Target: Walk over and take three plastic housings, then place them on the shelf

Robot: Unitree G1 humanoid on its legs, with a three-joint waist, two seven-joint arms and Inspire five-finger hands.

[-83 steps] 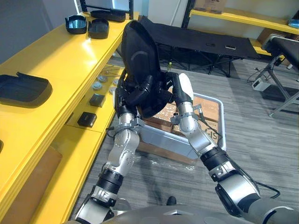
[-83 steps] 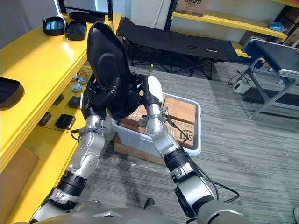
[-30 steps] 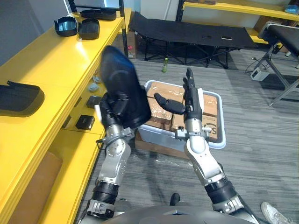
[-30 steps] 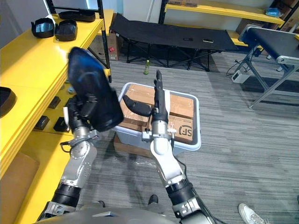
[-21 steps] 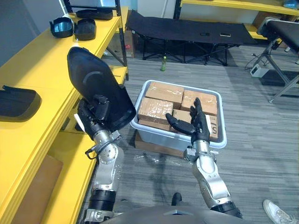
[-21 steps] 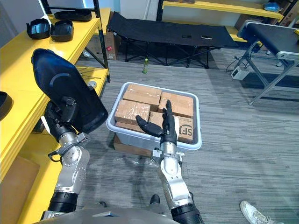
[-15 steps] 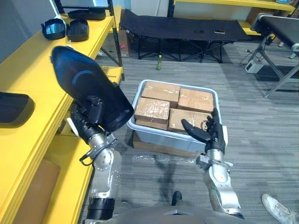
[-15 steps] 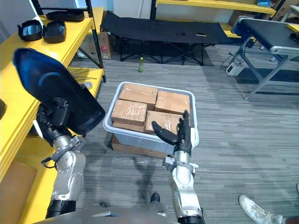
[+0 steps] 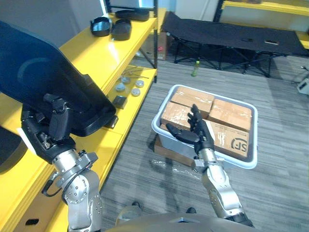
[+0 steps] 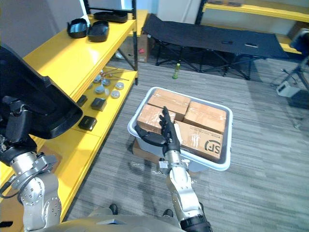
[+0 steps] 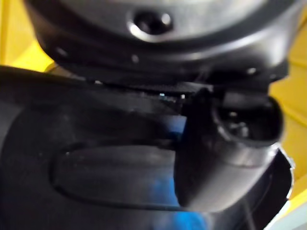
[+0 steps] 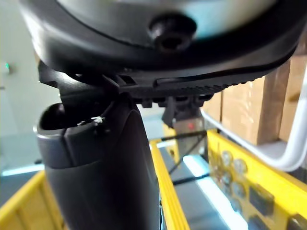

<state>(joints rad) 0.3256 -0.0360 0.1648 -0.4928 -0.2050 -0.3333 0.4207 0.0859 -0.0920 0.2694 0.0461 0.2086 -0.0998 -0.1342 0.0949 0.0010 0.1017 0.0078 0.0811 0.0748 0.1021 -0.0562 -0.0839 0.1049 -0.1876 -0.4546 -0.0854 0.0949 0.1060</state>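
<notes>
left robot hand (image 9: 50, 125) raised at the near left, fingers and thumb curled round the lower edge of a large black plastic housing (image 9: 43, 82). the housing stands tilted, its broad end up and leaning over the yellow shelf (image 9: 96, 53). it is clear of the shelf top and carried by this robot hand alone. left wrist view: thumb (image 11: 225, 143) pressed flat against the housing's dark shell.

right robot hand (image 9: 200, 137) holds nothing, fingers straight and spread wide, thumb out to the side. it is raised in front of a grey plastic bin (image 9: 231, 162) that sits on the floor, packed with taped cardboard boxes (image 9: 231, 113).

far end of the shelf top: two more black housings (image 9: 101, 25) and (image 9: 121, 29), side by side, just about touching. near end of the shelf top, at the left edge: part of another dark housing (image 9: 7, 150), partly hidden behind the left arm.

lower shelf level (image 9: 140, 96): a cluster of small round parts (image 9: 129, 86), and a small black block (image 9: 119, 101) near them.

behind the bin, a black folding cot (image 9: 231, 36). a green bottle (image 9: 195, 67) stands on the grey floor in front of it.
</notes>
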